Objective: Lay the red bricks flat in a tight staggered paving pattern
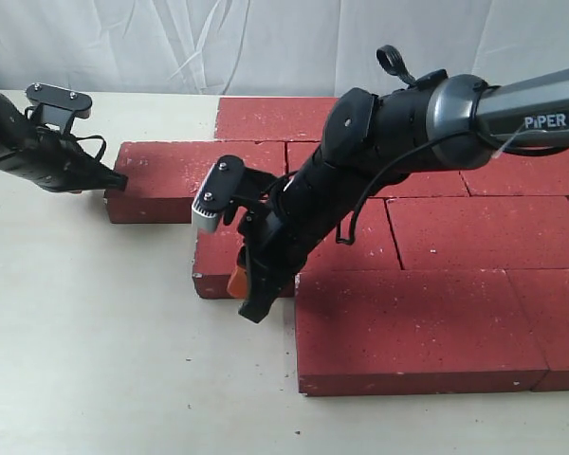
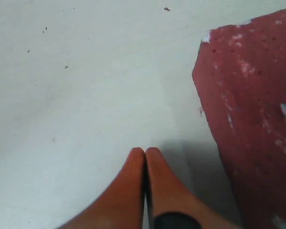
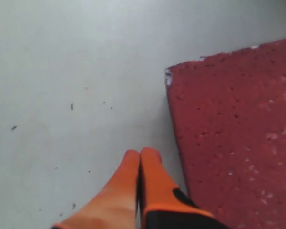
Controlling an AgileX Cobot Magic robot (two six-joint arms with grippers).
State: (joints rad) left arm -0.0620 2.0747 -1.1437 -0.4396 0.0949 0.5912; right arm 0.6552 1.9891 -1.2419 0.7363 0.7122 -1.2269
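Observation:
Several dark-red bricks (image 1: 484,232) lie flat in staggered rows on the pale table (image 1: 95,332). My left gripper (image 1: 117,180) is shut and empty, its tip at the left end of the second-row brick (image 1: 194,175). The left wrist view shows the shut gripper (image 2: 145,151) over bare table with that brick's end face (image 2: 257,119) beside it. My right gripper (image 1: 252,309) is shut and empty, pointing down at the table just left of the front brick (image 1: 408,332) and in front of the third-row brick (image 1: 213,265). In the right wrist view its orange fingertips (image 3: 151,155) stand beside the brick corner (image 3: 238,138).
A white cloth backdrop (image 1: 171,38) hangs behind the table. The right arm (image 1: 398,123) reaches across the middle bricks and hides part of them. A further brick (image 1: 270,118) sits in the back row. Bare table lies left of the bricks and in front of them.

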